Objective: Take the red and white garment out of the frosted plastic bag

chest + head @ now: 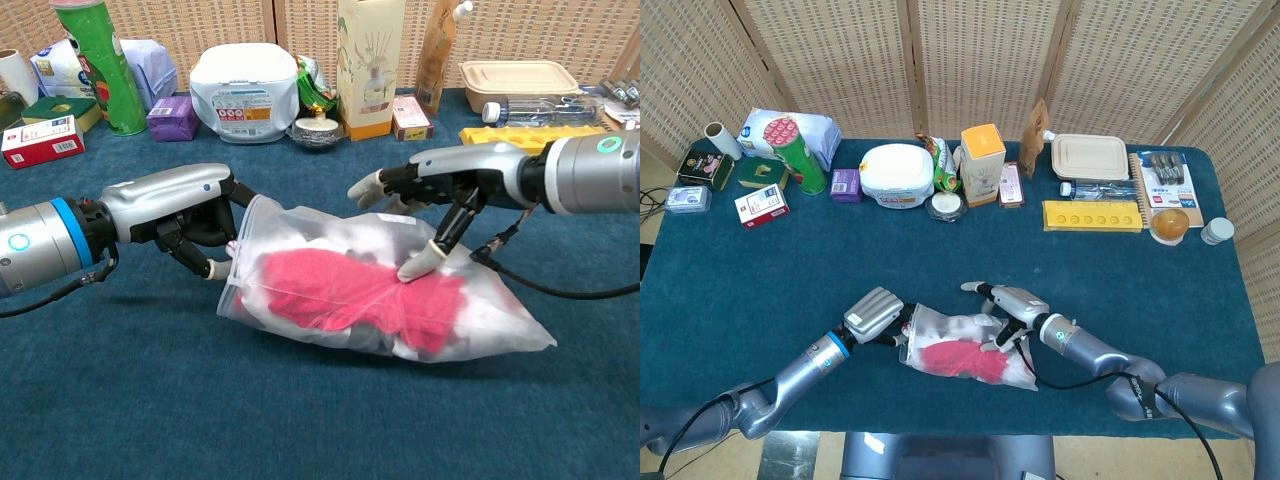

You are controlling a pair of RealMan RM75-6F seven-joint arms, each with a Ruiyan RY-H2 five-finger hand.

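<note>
Red and white garment (965, 357), from my head view, sits bunched inside the frosted plastic bag (935, 330) lying between my two hands. My left hand (873, 316) pinches the bag's left edge; my right hand (1008, 306) hovers over it, fingers spread, holding nothing.

Chest view: left hand (185, 205) grips the bag (500, 325) mouth; one right hand (440, 180) fingertip touches the film. I judge the garment (350, 290) soft and light, the bag slippery; reach through the mouth. No label on it that I can read.

Head view looks down from above; chest view sits low, close, facing forward.
</note>
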